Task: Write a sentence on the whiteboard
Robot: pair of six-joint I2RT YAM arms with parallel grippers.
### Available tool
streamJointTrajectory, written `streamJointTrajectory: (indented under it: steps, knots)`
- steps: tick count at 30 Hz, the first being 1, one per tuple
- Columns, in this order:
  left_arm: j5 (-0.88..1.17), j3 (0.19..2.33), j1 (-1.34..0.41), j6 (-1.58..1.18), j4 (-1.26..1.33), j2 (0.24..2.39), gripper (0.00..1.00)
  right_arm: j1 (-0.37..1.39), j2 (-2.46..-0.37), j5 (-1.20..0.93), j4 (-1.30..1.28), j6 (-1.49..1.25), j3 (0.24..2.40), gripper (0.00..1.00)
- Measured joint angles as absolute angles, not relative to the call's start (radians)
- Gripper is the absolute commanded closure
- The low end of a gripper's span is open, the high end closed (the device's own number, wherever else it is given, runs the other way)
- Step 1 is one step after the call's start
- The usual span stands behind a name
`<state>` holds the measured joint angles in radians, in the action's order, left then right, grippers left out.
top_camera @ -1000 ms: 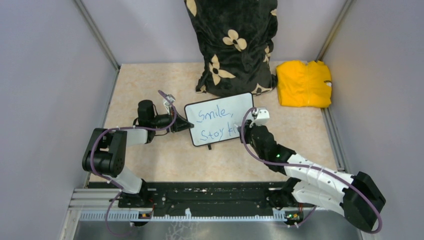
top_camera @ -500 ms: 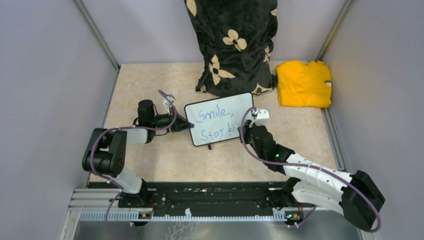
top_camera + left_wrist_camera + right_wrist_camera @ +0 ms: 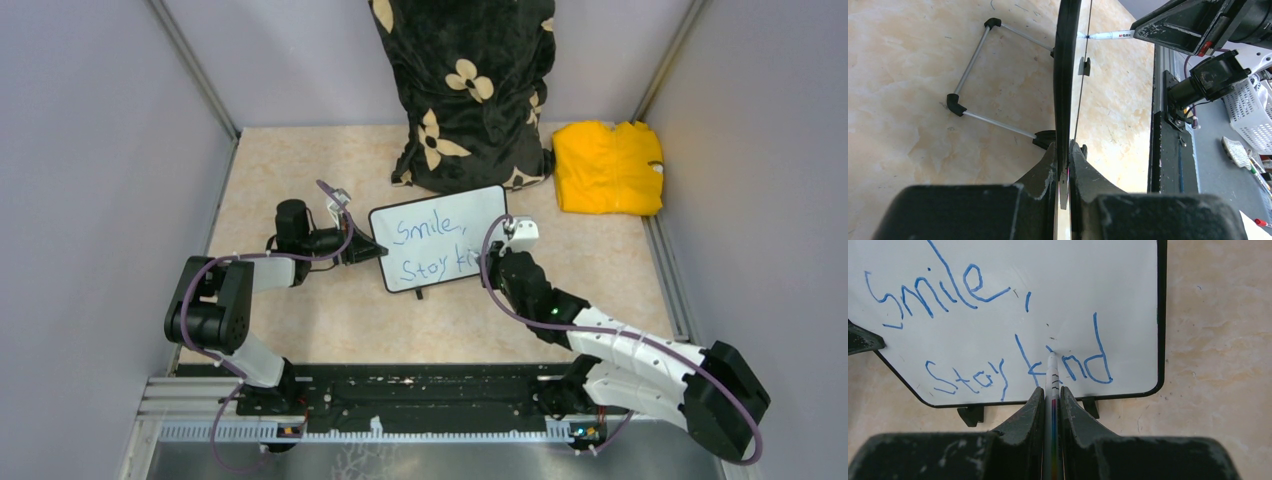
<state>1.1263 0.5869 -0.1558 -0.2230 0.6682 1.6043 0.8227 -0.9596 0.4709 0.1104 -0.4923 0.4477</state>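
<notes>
The whiteboard stands tilted on the tan table. My left gripper is shut on its left edge, and the left wrist view shows the jaws pinching the thin dark frame edge-on. The sentence is in blue, in two lines reading "Smile, stay kind". My right gripper is shut on a white marker. The marker's tip rests on the board between the "k" and the "n". From above, the right gripper covers the end of the lower line.
A black cushion with cream flowers stands right behind the board. A yellow cloth lies at the back right. Grey walls close in both sides. The board's wire stand sticks out behind it. A black rail runs along the near edge.
</notes>
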Motion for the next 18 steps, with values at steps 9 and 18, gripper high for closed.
streamJointTrajectory:
  steps: [9, 18]
  knots:
    - [1.126, 0.587, -0.156, -0.223, 0.668, 1.604, 1.00, 0.823, -0.847, 0.477, 0.096, -0.491, 0.448, 1.00]
    - [1.126, 0.587, -0.156, -0.223, 0.667, 1.604, 1.00, 0.823, -0.705, 0.612, -0.022, -0.515, 0.443, 1.00]
